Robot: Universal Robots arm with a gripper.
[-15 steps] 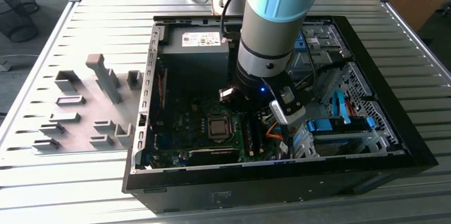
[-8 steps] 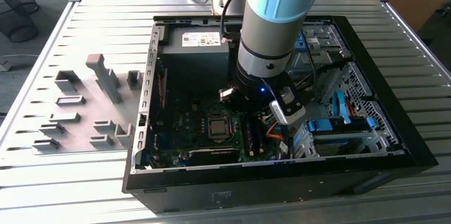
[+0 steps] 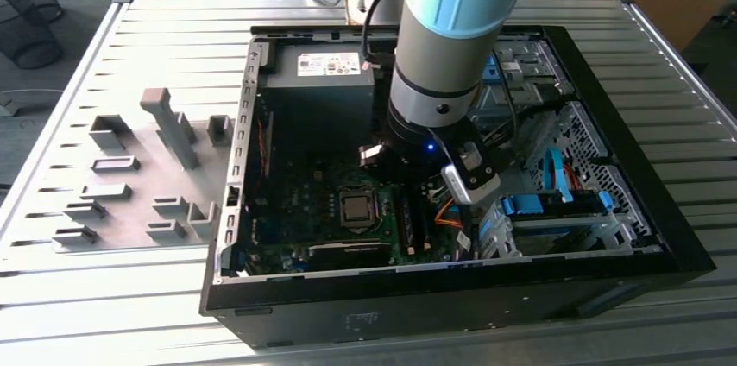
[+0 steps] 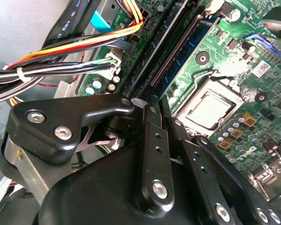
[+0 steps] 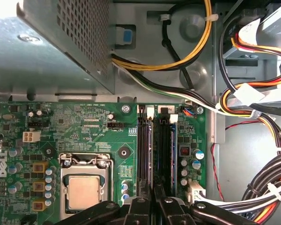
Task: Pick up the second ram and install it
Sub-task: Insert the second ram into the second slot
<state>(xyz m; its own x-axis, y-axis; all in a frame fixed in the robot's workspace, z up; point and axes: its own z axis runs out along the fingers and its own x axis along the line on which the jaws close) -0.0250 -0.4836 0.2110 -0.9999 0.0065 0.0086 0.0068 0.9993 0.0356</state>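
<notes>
A blue-green ram stick (image 5: 174, 154) (image 4: 189, 49) stands on edge in the outer memory slot on the motherboard. It is seated along its whole length, and I cannot tell whether it is the second ram. My gripper (image 5: 154, 190) (image 4: 140, 101) (image 3: 406, 185) reaches down inside the open computer case, its black fingers almost closed with a small gap between the tips. The tips hang over the end of the black memory slots (image 5: 145, 150) (image 4: 154, 51), at another ram stick in an inner slot. That stick's edge shows between the fingers.
The processor socket (image 5: 84, 187) (image 4: 208, 105) (image 3: 357, 208) lies beside the slots. Bundles of coloured cables (image 5: 253, 108) (image 4: 61, 56) run close on the other side. The power supply box (image 5: 61, 42) (image 3: 317, 81) fills the case's far end. Grey holder blocks (image 3: 127, 185) stand on the table at the exterior view's left.
</notes>
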